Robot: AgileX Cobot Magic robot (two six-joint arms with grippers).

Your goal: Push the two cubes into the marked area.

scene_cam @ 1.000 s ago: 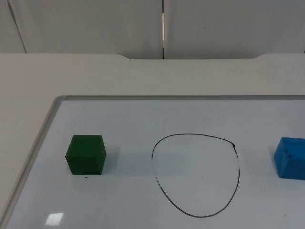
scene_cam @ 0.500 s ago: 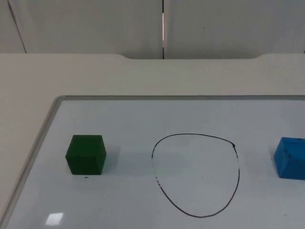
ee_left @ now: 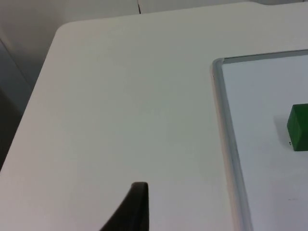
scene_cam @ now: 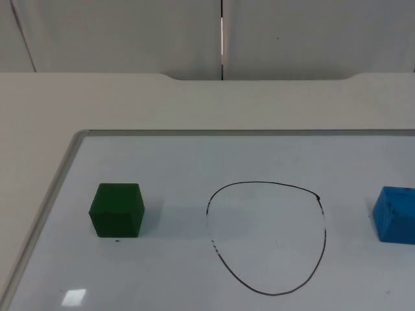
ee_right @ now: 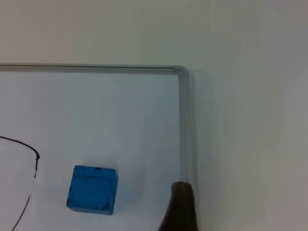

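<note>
Cubes first: the green cube (scene_cam: 117, 210) sits on the whiteboard (scene_cam: 194, 155) to one side of the marked area (scene_cam: 267, 237), a hand-drawn black loop, and the blue cube (scene_cam: 394, 214) sits on the other side. Both are well apart from the line and outside it, so neither push looks begun.

From the left wrist view, the left gripper (ee_left: 132, 209) hangs over the bare table (ee_left: 120, 106), off the board's metal frame, with the green cube (ee_left: 299, 127) ahead of its jaws and across the frame. One dark fingertip shows there, so I cannot tell how wide those jaws stand or whether they hold anything.

The right gripper (ee_right: 182, 207) hovers right at the board's edge, the blue cube (ee_right: 92, 189) just beside its jaws on the board, the loop (ee_right: 30, 185) further beyond. Again I cannot tell its opening.

Each arm seems parked on the outer side of its own cube, which would suit sweeping each one inward toward the loop.
</note>
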